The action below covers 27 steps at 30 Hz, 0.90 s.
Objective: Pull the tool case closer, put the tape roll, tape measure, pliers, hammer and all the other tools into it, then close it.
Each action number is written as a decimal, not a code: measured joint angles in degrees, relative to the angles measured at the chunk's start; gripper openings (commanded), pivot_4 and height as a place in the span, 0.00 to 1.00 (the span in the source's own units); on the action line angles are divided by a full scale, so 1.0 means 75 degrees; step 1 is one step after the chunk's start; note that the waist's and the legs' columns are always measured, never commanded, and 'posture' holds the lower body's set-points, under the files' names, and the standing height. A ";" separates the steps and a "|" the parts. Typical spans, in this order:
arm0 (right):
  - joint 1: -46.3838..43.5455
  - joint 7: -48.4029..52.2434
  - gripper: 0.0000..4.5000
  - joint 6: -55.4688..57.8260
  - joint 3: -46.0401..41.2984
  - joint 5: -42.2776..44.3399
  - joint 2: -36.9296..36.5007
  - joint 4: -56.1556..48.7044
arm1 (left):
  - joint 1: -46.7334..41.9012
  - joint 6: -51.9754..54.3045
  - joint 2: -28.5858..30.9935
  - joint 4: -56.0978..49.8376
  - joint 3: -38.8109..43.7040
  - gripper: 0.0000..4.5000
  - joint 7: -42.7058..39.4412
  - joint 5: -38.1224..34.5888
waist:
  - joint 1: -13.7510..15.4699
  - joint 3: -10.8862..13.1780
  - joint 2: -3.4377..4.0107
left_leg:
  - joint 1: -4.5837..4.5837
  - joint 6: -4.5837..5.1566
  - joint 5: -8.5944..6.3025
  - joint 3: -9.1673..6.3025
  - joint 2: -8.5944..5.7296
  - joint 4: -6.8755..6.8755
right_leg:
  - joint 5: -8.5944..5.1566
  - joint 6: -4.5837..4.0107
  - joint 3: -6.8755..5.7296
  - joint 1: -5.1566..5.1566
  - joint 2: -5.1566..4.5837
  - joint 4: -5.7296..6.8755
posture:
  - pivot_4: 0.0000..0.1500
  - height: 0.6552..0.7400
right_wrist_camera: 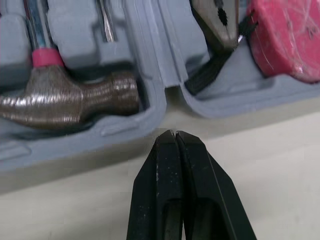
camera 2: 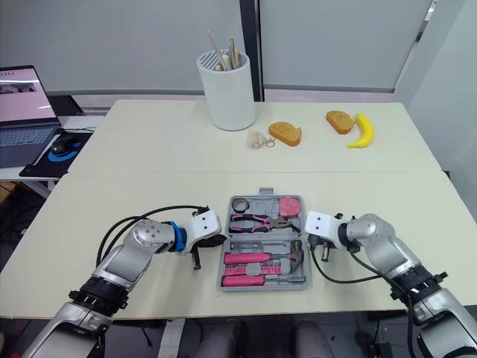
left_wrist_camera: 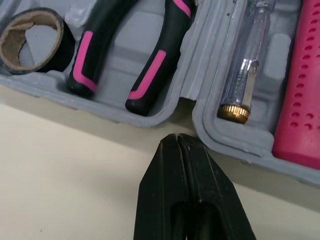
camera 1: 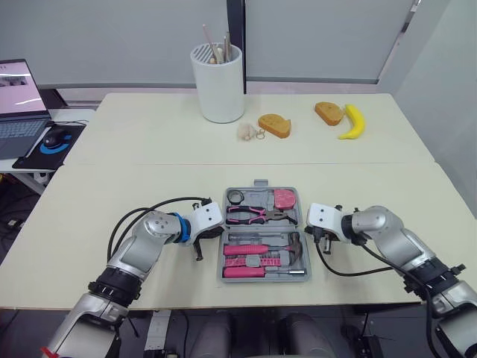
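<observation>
**Tool case open and filled, a shut pincer at each side**

The tool case [left_wrist_camera: 192,75] is grey moulded plastic with rounded corners. It lies open in 2 flat halves on the near part of the smooth cream surface [camera 1: 134,224], between the two arms. The far half holds a black tape roll [left_wrist_camera: 64,50] with a cardboard core, pliers [left_wrist_camera: 95,45] with black and pink grips, and a rounded pink tape measure [right_wrist_camera: 285,35]. The near half holds a hammer [right_wrist_camera: 75,100] with a rough, dull metal head, and a clear-handled screwdriver [left_wrist_camera: 245,65] with a brass cap.

Both forearms reach low over the surface and bend inward at the case. The left pincer [left_wrist_camera: 176,137] points at its left edge and the right pincer [right_wrist_camera: 173,134] at its right edge. Each aims at the notch between the halves, just short of the plastic. Both have their black fingers pressed together and hold nothing.
</observation>
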 measured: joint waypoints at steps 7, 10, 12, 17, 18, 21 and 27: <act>-0.0059 0.0096 0.00 0.0004 -0.0021 -0.0263 0.0113 0.0095 | -0.0130 0.0141 -0.0296 0.0049 -0.0092 0.00 -0.0010 0.0189 | 0.0050 -0.0005 0.0008 | 0.0002 0.0000 0.0000 0.0003 -0.0008 0.0002 | 0.0002 0.0003 0.0000 0.0003 -0.0002 -0.0001 | 1.00 1.00; 0.0055 0.0191 0.00 0.0168 -0.0075 -0.0289 0.0045 -0.0117 | -0.0114 0.0302 -0.0377 -0.0034 -0.0090 0.00 -0.0012 0.0193 | 0.0090 -0.0007 0.0010 | 0.0001 0.0001 0.0000 0.0003 -0.0010 0.0003 | 0.0002 0.0004 0.0000 0.0004 -0.0003 -0.0002 | 1.00 1.00; 0.0134 0.0236 0.00 0.0290 -0.0104 -0.0308 0.0003 -0.0276 | -0.0075 0.0346 -0.0391 -0.0110 -0.0089 0.00 -0.0017 0.0194 | 0.0103 -0.0008 0.0010 | 0.0001 0.0001 -0.0001 0.0005 -0.0009 0.0002 | 0.0002 0.0003 0.0002 0.0002 -0.0003 -0.0004 | 1.00 1.00; 0.0452 0.0365 0.00 0.0605 -0.0215 -0.0322 -0.0069 -0.0769 | 0.0160 0.0407 -0.0394 -0.0419 -0.0091 0.00 -0.0035 0.0195 | 0.0123 -0.0010 0.0013 | 0.0002 0.0001 -0.0001 0.0006 -0.0007 0.0002 | 0.0002 0.0003 0.0005 0.0003 -0.0005 -0.0005 | 1.00 1.00; 0.0540 0.0372 0.00 0.0656 -0.0253 -0.0323 -0.0089 -0.0873 | 0.0186 0.0422 -0.0394 -0.0457 -0.0092 0.00 -0.0050 0.0195 | 0.0125 -0.0010 0.0013 | 0.0002 0.0001 -0.0001 0.0006 -0.0007 0.0002 | 0.0002 0.0003 0.0003 0.0003 -0.0004 -0.0005 | 1.00 1.00; 0.0750 0.0388 0.00 0.0899 -0.0337 -0.0321 -0.0117 -0.1184 | 0.0247 0.0500 -0.0388 -0.0584 -0.0100 0.00 -0.0148 0.0195 | 0.0126 -0.0010 0.0014 | 0.0001 0.0001 -0.0001 0.0007 -0.0007 0.0002 | 0.0002 0.0003 0.0004 0.0002 -0.0004 -0.0005 | 1.00 1.00; 0.1001 0.0404 0.00 0.1281 -0.0398 -0.0319 -0.0145 -0.1619 | 0.0425 0.0720 -0.0324 -0.0899 -0.0102 0.00 -0.0228 0.0195 | 0.0126 -0.0012 0.0015 | 0.0002 0.0001 -0.0001 0.0007 -0.0006 0.0002 | 0.0002 0.0003 0.0005 0.0003 -0.0004 -0.0005 | 1.00 1.00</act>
